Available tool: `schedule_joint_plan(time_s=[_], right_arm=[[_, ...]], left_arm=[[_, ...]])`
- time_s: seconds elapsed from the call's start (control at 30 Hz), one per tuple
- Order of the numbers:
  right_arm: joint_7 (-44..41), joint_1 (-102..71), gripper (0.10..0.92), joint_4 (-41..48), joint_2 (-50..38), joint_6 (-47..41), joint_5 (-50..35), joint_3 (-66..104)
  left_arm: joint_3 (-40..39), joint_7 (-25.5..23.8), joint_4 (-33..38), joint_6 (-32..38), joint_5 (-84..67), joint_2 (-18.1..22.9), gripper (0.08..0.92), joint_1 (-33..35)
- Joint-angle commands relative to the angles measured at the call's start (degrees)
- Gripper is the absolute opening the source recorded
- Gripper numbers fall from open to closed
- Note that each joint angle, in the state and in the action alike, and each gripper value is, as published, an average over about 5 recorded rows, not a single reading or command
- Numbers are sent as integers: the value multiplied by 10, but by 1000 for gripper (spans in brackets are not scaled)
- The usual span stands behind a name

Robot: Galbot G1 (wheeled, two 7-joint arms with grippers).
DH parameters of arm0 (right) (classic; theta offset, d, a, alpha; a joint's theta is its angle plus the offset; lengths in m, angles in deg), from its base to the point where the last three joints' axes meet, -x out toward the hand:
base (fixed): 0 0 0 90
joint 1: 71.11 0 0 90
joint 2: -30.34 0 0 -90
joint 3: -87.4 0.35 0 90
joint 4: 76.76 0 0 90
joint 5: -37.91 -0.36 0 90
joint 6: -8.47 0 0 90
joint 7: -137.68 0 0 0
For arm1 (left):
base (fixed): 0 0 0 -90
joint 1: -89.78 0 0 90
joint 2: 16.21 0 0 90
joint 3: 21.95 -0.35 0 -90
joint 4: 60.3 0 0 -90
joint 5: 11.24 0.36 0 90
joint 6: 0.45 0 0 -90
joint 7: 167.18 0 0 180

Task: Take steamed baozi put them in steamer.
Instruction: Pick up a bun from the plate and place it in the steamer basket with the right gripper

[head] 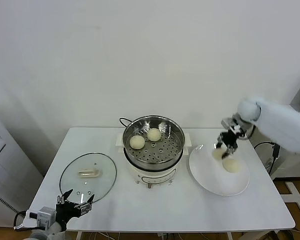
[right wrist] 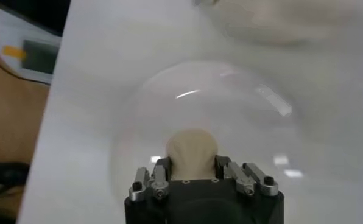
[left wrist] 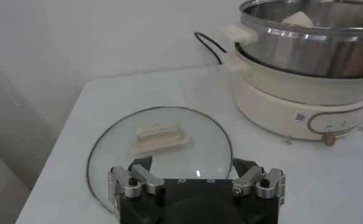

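The right gripper [head: 225, 148], jaws closed on a steamed baozi [right wrist: 191, 148] over the plate [head: 210, 181], is ready to carry it to the steamer [head: 176, 131]; left gripper [head: 76, 201] waits open-jawed above the desk [head: 155, 210].

end effector [right wrist: 192, 173] clamping bun [right wrist: 192, 149] — over plate [right wrist: 242, 103]

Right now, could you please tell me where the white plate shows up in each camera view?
Head view: the white plate lies on the table right of the steamer, under the right tool, which is shut on a baozi.
Left wrist view: not in it.
Right wrist view: the plate fills the middle, beneath the baozi.
Shared landmark: that gripped baozi.
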Motion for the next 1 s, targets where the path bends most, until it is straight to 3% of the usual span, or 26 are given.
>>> schedule_joint_plan(time_s=[0.03, 0.57, 1.0], right_arm=[[-8, 105, 450, -1, 79, 97, -30, 26], [13, 61, 450, -19, 215, 296, 21, 55], [27, 10, 450, -87, 224, 401, 133, 60]], left_arm=[[0, 0, 2, 0, 0, -3, 823, -2], [2, 1, 2, 0, -9, -8, 823, -7], [6, 1, 1, 0, -15, -14, 823, -8]])
